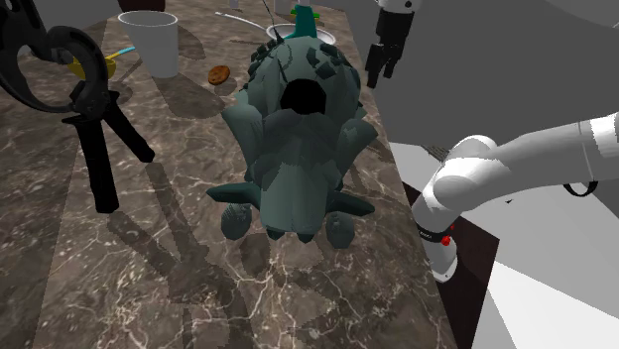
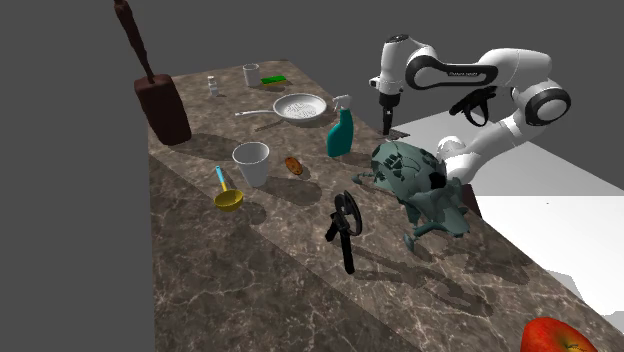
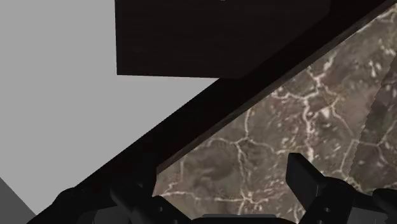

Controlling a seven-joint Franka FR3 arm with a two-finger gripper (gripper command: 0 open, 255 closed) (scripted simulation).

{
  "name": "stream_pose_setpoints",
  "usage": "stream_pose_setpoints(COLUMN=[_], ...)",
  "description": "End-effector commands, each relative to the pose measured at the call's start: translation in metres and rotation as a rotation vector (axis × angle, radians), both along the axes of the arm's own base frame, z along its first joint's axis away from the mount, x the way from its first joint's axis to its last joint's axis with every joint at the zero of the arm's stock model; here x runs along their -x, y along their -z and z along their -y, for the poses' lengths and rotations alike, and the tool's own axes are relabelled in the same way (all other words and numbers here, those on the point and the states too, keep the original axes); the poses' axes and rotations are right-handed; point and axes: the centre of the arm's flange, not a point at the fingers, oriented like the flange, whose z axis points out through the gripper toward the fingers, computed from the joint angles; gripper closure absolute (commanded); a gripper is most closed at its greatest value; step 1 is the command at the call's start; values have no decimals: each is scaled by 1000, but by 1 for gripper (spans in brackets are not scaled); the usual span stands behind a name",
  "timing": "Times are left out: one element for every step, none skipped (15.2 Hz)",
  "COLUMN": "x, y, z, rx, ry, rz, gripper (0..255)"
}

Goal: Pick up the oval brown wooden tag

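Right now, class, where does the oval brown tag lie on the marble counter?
In the shoulder view the oval brown tag lies just right of the white cup, between it and the green creature figure.

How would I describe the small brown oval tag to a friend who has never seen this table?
Start from the dark marbled tabletop and find the larger white cup near its middle. Between that cup and the teal spray bottle lies the tag, low on the surface. It is the one small brown oval there; its neighbours are taller, and white or teal.
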Motion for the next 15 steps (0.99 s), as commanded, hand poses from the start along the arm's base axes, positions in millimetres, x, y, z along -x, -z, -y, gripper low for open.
stream_pose_setpoints(x=[0, -7, -14, -21, -29, -36, -44, -52, -60, -69, -77, -86, -95, -104, -113], y=[0, 0, 0, 0, 0, 0, 0, 0, 0, 0, -1, -1, -1, -1, -1], z=[0, -11, -22, -33, -44, -54, -65, -75, -85, -95, -105, -115, -124, -134, -143], rx=[0, 2, 3, 5, 7, 8, 10, 12, 13, 15, 17, 18, 20, 22, 23], ry=[0, 18, 37, 55, 73, 92, 110, 128, 147, 165, 183, 202, 220, 238, 257], rz=[0, 3, 5, 8, 10, 13, 15, 18, 20, 23, 26, 28, 31, 33, 36], gripper=[0, 0, 0, 0, 0, 0, 0, 0, 0, 0, 0, 0, 0, 0, 0])
